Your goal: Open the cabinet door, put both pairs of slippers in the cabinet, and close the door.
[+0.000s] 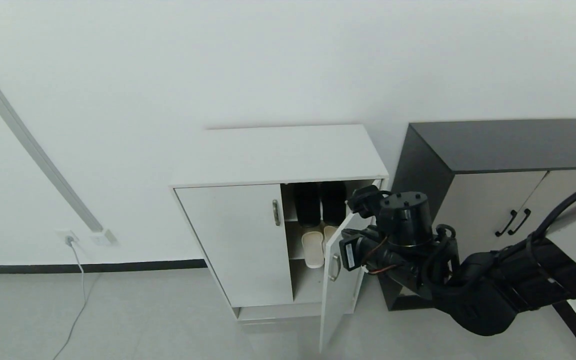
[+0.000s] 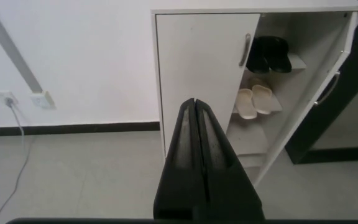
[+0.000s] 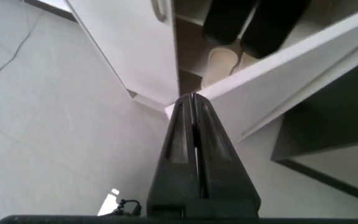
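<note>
So from where things sit, the only job left looks like shutting the door, and it all comes down to which side of it the arm is on. The right gripper (image 3: 193, 98) has its fingers pressed together with nothing between them, and its tip is right at the top edge of the open door (image 1: 340, 300), close to the free corner; I can't tell whether it's actually touching. The arm itself is on the right of that door. The door stands upright and sticks out toward the near side, hinged on the cabinet's right wall with the free edge nearest us, so to my eye the swing has to go left and away, into the opening. The left gripper (image 2: 194, 102) is also closed on nothing and hangs well back from the cabinet over the floor (image 1: 133, 320), so the right arm is clearly the nearer one for the push. Further in, both pairs are on the shelves: the pale slippers (image 1: 318, 242) on the middle shelf and the black slippers (image 1: 320, 202) on the one above, toes pointing inward and tucked behind the door line as far as I can see. The white cabinet (image 1: 278, 155) has its left door (image 1: 233, 240) closed, and a dark cabinet (image 1: 508, 145) stands just beside it on the right, so there isn't much room on that side.
</note>
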